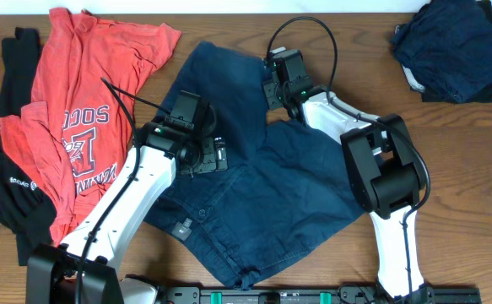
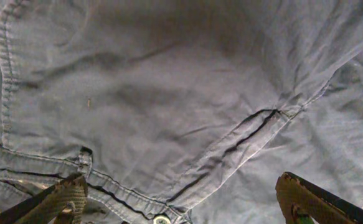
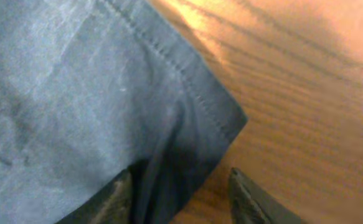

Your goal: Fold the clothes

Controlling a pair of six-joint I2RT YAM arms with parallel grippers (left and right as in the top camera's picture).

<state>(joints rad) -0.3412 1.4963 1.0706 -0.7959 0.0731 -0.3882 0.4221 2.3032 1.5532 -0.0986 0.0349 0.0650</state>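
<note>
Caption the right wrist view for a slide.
Right pincer open astride the hemmed corner of navy shorts on the wooden table.

The counter point(image 1: 355, 34) below me is of brown wood, and its fine grain runs along the long side. The wood shows in a strip along the far edge, at the right side and in the near left corner. In my right wrist view the counter point(image 3: 306, 93) is close, a warm orange under the light, with dark grain lines running slantwise. At the near edge lies a black bar point(image 1: 313, 295) with small green pieces point(image 1: 267, 297) on it.
</note>
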